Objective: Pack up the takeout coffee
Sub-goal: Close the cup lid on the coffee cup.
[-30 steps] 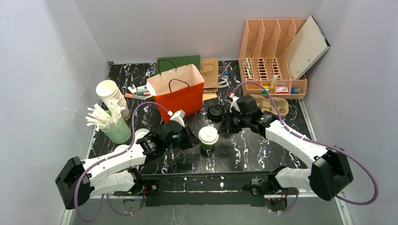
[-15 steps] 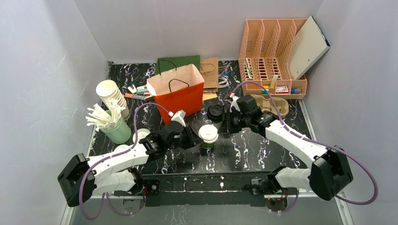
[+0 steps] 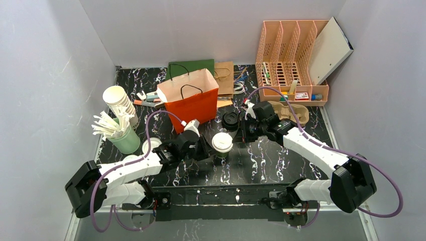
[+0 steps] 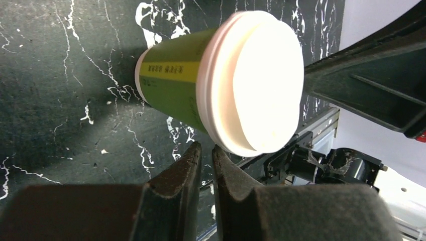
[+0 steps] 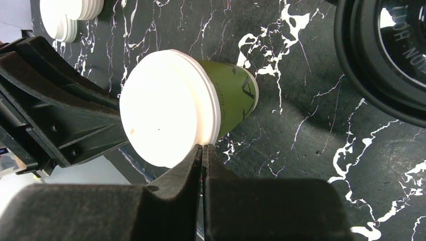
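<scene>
Loose round black lids lie right of the orange paper bag (image 3: pixel 190 98). A black lid also fills the upper right corner of the right wrist view (image 5: pixel 387 50). My right gripper (image 3: pixel 242 131) is shut and empty, just right of them (image 5: pixel 202 148). The takeout coffee, a green cup with a white lid (image 3: pixel 222 144), stands in front of the black lids. My left gripper (image 3: pixel 206 149) is shut and empty, its tips right beside the white lid's rim (image 4: pixel 205 148). The white-lidded cup shows in both wrist views (image 4: pixel 251 80) (image 5: pixel 166 110).
A stack of white paper cups (image 3: pixel 120 103) and a green cup of stirrers (image 3: pixel 123 138) stand at the left. White lids (image 3: pixel 149 145) lie near the left arm. A pink file organiser (image 3: pixel 291 60), a cardboard cup carrier (image 3: pixel 289 111) and flat paper bags (image 3: pixel 224 78) are at the back.
My left arm has moved right, bringing its shut gripper up to the white-lidded cup. The right arm has hardly moved.
</scene>
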Robot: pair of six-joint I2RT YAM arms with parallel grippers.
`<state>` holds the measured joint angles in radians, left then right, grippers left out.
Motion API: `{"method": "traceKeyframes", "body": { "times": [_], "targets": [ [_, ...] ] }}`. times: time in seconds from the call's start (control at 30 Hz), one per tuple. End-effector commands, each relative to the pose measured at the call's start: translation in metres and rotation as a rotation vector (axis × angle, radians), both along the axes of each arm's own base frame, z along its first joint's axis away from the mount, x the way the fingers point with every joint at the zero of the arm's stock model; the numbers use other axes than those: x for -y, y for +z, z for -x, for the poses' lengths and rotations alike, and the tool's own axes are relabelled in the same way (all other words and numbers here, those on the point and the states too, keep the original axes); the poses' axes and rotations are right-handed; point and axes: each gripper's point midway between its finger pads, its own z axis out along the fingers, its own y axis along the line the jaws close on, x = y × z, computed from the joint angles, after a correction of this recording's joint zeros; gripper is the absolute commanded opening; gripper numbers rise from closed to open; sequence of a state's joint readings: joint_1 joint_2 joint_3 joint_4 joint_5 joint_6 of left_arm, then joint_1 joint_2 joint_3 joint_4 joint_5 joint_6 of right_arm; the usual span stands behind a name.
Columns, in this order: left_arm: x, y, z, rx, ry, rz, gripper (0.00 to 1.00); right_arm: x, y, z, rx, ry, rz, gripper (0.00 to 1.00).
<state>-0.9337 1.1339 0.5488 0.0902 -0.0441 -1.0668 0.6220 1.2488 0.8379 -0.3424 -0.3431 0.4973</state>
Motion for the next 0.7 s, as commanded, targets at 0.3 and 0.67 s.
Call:
{"method": "traceKeyframes", "body": {
  "times": [0.3, 0.67],
  "targets": [
    [-0.022, 0.011, 0.003, 0.043, -0.017, -0.126, 0.14, 0.001, 0.022, -0.007, 0.048, 0.004, 0.016, 0.11],
    [-0.037, 0.062, -0.011, 0.174, -0.073, -0.29, 0.32, -0.001, 0.041, -0.008, 0.081, 0.007, -0.009, 0.16]
  ]
}}
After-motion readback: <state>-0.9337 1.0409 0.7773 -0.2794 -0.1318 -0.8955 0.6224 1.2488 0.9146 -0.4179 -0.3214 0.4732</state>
